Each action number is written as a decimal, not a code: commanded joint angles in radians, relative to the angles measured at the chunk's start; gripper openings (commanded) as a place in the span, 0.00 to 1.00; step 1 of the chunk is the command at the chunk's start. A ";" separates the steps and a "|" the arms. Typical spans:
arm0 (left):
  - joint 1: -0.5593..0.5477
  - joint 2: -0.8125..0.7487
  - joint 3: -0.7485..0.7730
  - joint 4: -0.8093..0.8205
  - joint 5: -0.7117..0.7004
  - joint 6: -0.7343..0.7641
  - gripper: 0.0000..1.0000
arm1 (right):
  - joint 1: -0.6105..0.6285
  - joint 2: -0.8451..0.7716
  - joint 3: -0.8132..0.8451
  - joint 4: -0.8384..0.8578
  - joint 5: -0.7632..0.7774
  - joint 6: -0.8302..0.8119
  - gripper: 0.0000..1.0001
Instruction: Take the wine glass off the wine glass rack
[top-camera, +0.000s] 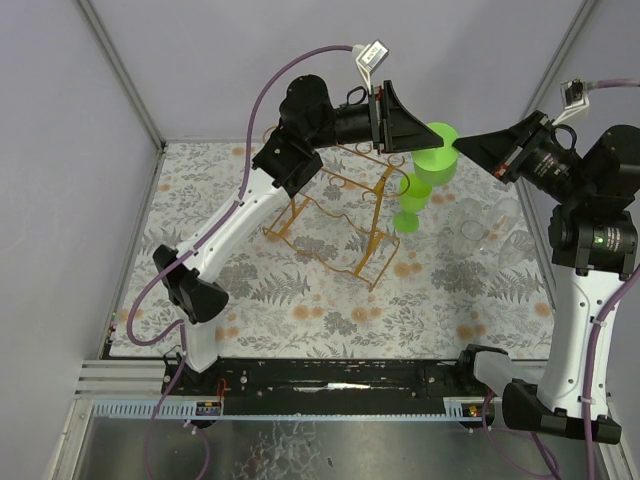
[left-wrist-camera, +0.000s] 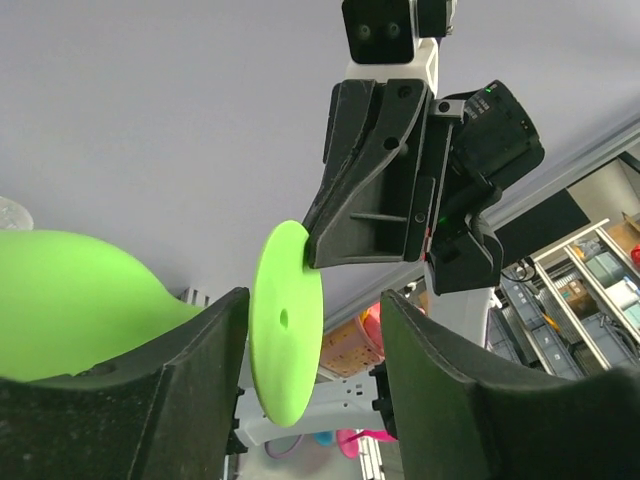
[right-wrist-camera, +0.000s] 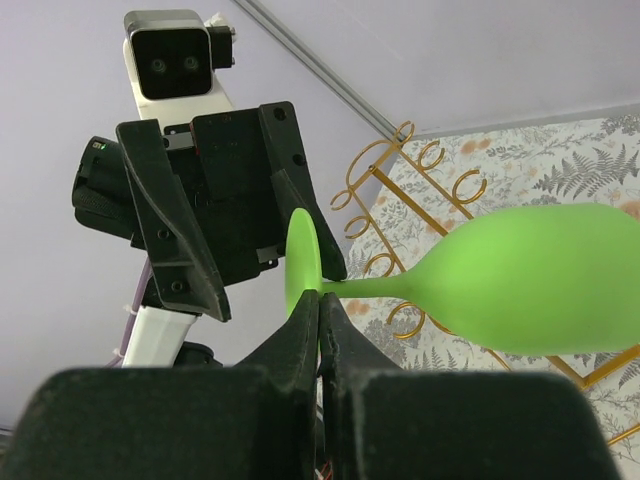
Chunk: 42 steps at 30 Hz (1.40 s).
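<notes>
A bright green wine glass (top-camera: 436, 160) is held in the air at the far right end of the golden wire wine glass rack (top-camera: 335, 215). My right gripper (right-wrist-camera: 322, 300) is shut on the edge of its round foot (right-wrist-camera: 302, 258), and the bowl (right-wrist-camera: 530, 280) points away to the right. My left gripper (left-wrist-camera: 312, 300) is open, one finger on each side of the foot (left-wrist-camera: 287, 320). The foot sits close to the left finger (left-wrist-camera: 200, 370), with a clear gap to the other. The bowl (left-wrist-camera: 70, 300) shows at the left.
One more green glass stands at the rack's right end. Clear glasses (top-camera: 472, 232) stand on the floral tablecloth (top-camera: 300, 300) to the right of the rack. Grey walls (top-camera: 70, 150) close in the table on the left, back and right.
</notes>
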<state>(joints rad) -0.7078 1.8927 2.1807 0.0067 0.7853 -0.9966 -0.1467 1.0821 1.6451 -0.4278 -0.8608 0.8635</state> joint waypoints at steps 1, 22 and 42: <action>-0.021 -0.005 0.038 0.060 0.021 -0.013 0.49 | 0.002 -0.014 0.009 0.075 -0.035 -0.012 0.00; -0.019 -0.043 0.038 0.037 0.117 0.419 0.00 | 0.002 -0.061 0.117 -0.138 0.148 -0.119 0.59; -0.226 -0.337 -0.345 -0.306 0.170 1.913 0.00 | 0.002 0.005 0.288 -0.395 0.209 -0.041 0.98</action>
<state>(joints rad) -0.9085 1.5963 1.8927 -0.1875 0.9661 0.5598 -0.1459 1.0508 1.8881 -0.7677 -0.6174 0.8383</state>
